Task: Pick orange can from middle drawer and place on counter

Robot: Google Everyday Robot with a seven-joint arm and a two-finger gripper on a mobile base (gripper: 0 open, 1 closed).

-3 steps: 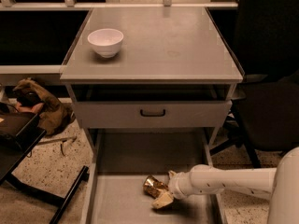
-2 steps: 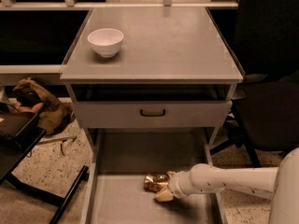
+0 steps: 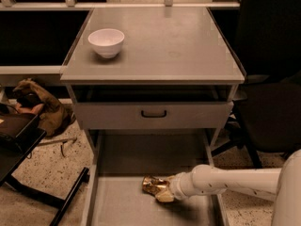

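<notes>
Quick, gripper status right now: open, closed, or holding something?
Gripper: down in the middle drawer, right against the orange can; closing on it.

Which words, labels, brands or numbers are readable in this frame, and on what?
No text can be read.
Orange can, at the claw in the middle drawer: any print is too blurred to read.
White bowl, counter, drawer front: no markings visible.
</notes>
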